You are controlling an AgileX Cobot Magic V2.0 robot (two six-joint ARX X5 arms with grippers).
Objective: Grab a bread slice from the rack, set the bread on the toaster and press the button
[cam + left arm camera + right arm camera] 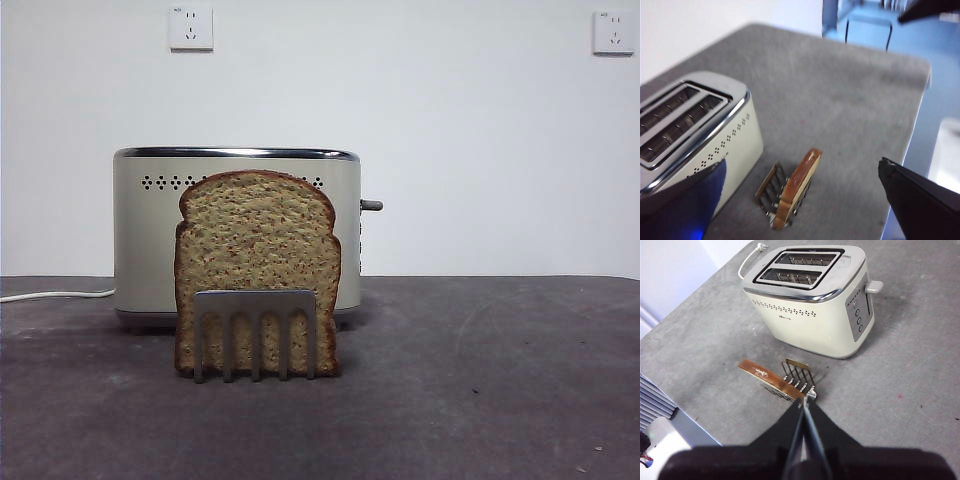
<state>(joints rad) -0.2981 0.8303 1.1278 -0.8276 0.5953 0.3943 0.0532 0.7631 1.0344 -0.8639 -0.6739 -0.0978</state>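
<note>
The slice of bread [258, 250] stands upright in the rack [255, 300], in front of the toaster [140, 235]. The button [371, 205] sticks out from the toaster's right side. No arm shows in the front view. In the left wrist view my left gripper [801, 167] is open wide and empty, high above the bread [799, 182], the rack [771, 187] and the toaster [735, 135]. In the right wrist view my right gripper [804, 402] is shut and empty, raised above the table near the bread [765, 376] and rack [799, 372]; the toaster [810, 315] and button [874, 287] lie beyond.
A white power cord [55, 295] runs left from the toaster along the dark grey table [480, 380]. Two wall sockets [190, 27] sit high on the white wall. The table's edge [920, 95] drops off near the rack in the left wrist view.
</note>
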